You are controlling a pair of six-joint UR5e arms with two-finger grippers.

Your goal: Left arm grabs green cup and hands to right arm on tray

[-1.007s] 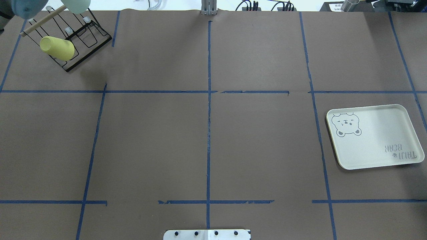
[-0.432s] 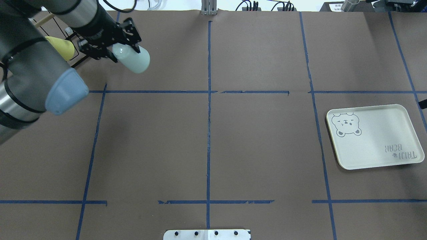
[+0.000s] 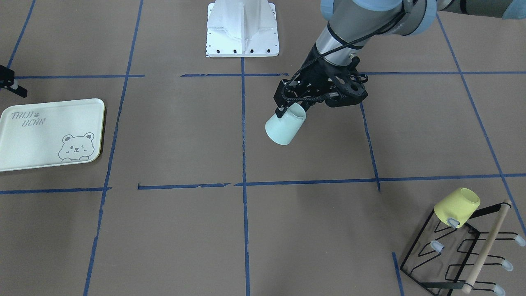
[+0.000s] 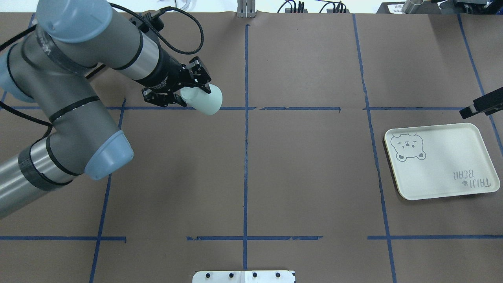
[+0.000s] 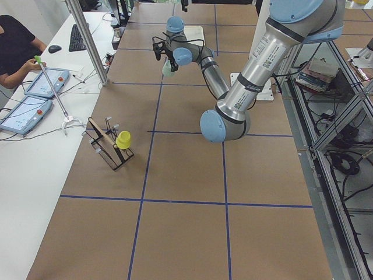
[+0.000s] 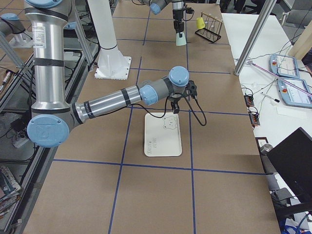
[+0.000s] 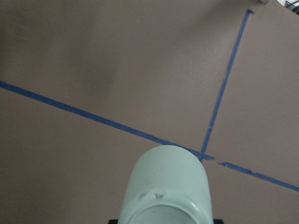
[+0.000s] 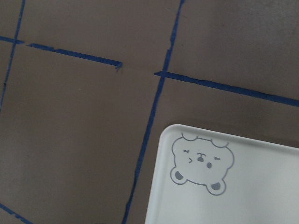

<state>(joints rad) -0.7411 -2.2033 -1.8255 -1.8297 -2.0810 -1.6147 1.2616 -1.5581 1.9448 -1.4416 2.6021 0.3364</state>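
Note:
My left gripper (image 4: 191, 93) is shut on the base end of the pale green cup (image 4: 204, 100), which lies tilted above the table just left of the centre line. The same cup (image 3: 282, 128) hangs mouth-down and slanted in the front view, and fills the bottom of the left wrist view (image 7: 166, 186). The cream tray (image 4: 444, 173) with the bear drawing lies at the right. My right gripper (image 4: 471, 110) shows only as a black tip at the right edge, just beyond the tray's far corner; it is open.
A yellow cup (image 3: 457, 206) hangs on a black wire rack (image 3: 452, 263) with a wooden handle at the far left corner of the table. Blue tape lines divide the brown table cover. A person sits at the side table (image 5: 14, 46).
The left arm has carried the green cup from the rack at the far left towards the table's centre. The right gripper's tip has come into view at the right edge.

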